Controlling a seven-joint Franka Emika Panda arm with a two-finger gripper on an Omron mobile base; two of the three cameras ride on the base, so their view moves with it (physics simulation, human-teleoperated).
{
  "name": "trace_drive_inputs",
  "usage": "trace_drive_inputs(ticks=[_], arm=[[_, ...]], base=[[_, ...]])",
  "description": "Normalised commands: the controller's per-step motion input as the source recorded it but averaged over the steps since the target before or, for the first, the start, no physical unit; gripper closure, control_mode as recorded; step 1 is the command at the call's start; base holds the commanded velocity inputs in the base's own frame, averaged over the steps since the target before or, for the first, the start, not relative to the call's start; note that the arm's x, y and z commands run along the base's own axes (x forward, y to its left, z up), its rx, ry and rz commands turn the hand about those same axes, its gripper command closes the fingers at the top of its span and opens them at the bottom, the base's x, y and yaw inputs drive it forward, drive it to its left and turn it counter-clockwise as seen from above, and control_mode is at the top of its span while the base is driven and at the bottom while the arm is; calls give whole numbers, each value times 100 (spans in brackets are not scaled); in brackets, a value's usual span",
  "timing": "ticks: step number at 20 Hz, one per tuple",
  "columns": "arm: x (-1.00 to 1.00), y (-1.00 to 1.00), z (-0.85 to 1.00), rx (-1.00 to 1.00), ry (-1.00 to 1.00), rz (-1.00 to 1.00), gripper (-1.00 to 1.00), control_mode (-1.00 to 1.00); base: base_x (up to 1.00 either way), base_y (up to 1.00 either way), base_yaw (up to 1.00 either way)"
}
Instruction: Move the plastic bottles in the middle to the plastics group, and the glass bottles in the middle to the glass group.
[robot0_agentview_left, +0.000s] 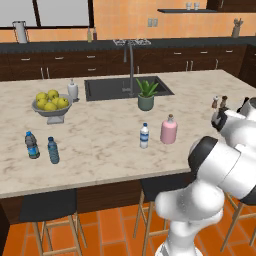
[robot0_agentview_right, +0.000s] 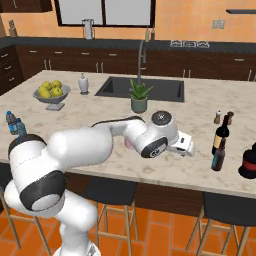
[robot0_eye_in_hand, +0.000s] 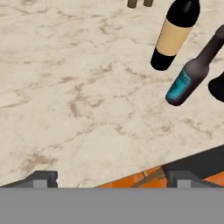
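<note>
A: Where the marble table (robot0_agentview_left: 100, 145) ends at its near edge, the slim dark glass bottle with a teal label (robot0_agentview_right: 218, 154) stands just beside the tall dark wine bottle with a cream label (robot0_agentview_right: 221, 134), with bare marble to their left.

B: And the gripper (robot0_eye_in_hand: 111, 177)?

A: Its jaws stand wide, holding nothing, above that near edge.

B: Containers?

A: A grey bowl (robot0_agentview_left: 51, 111) holds yellow-green apples (robot0_agentview_left: 51, 100); a dark sink (robot0_agentview_left: 127, 87) lies behind.

B: The middle?

A: The small clear-whitish plastic bottle with a blue cap (robot0_agentview_left: 144, 135) stands beside the squat pink glass bottle with a grey stopper (robot0_agentview_left: 169, 129). Two blue-capped water bottles (robot0_agentview_left: 42, 147) stand far left.
</note>
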Motion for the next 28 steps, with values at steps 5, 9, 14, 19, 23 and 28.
trace_drive_inputs(ticks=[5, 9, 14, 19, 23, 28], arm=[[2, 88, 93, 0, 28, 35, -100, -100], [37, 98, 36, -1, 34, 34, -100, -100], [41, 77, -8, 0, 7, 29, -100, -100], [61, 44, -17, 0, -3, 12, -100, -100], [94, 5, -4, 0, 0, -2, -100, -100], [43, 0, 1, 3, 0, -6, -100, -100]], base=[[0, 0, 0], [0, 0, 0], [0, 0, 0], [0, 0, 0], [0, 0, 0], [0, 0, 0]])
